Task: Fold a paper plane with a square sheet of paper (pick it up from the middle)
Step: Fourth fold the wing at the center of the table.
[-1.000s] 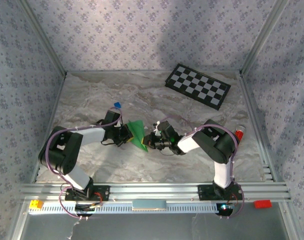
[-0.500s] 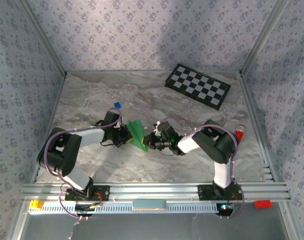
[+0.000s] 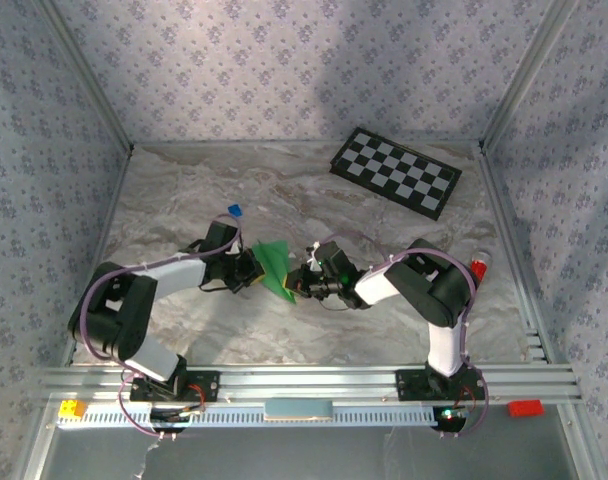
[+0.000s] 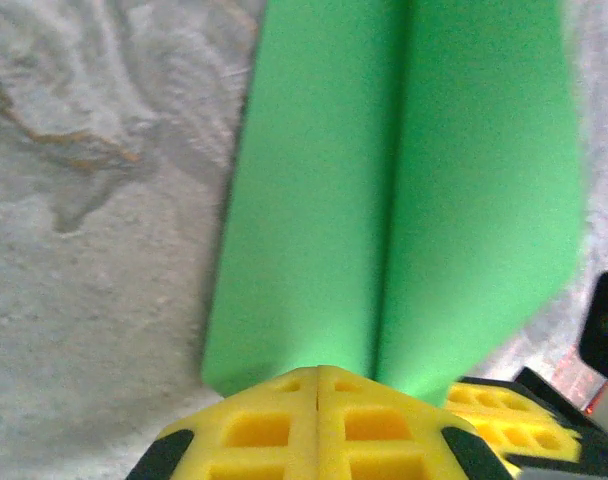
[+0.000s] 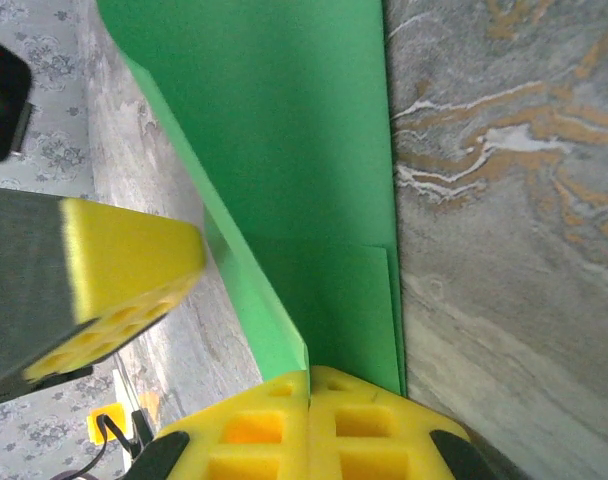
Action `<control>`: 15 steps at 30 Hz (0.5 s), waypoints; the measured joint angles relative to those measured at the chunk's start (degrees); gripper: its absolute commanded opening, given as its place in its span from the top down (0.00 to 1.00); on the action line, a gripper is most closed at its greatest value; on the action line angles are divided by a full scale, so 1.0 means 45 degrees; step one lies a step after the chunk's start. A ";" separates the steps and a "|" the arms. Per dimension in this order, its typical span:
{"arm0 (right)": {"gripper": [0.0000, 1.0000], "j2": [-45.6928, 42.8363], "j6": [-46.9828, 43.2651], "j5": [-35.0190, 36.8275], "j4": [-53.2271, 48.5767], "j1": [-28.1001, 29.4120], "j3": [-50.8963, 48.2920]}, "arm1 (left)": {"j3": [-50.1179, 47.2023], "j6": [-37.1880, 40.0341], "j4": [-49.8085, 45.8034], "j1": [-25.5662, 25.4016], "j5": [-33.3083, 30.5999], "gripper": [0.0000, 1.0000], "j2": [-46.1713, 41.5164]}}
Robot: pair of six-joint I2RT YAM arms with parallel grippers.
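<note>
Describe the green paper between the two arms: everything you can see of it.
The green paper is thin, bright, plain and matte. It is folded: the left wrist view shows a straight centre crease with a panel either side; the right wrist view shows stacked layers. From above it sits mid-table between the arms, narrowing toward the near edge. The right pincer is shut on it; the left pincer is shut empty at its opposite side. Whether it touches the table is unclear.

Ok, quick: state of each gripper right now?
Left gripper: shut and empty, at the green paper.
Right gripper: shut on the same green paper.
</note>
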 measured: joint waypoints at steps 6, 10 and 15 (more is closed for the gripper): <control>1.00 0.0010 -0.0005 -0.0189 -0.0466 -0.0063 0.0223 | 0.0520 0.0437 0.0068 0.0000 0.0432 0.94 -0.0257; 1.00 0.0005 -0.0005 -0.0189 -0.0437 -0.0063 0.0219 | 0.1010 0.0515 -0.0010 0.0000 0.0461 0.95 -0.0053; 1.00 0.0005 -0.0005 -0.0189 -0.0432 -0.0063 0.0214 | 0.1341 0.0685 -0.0214 0.0107 0.0481 0.99 0.1030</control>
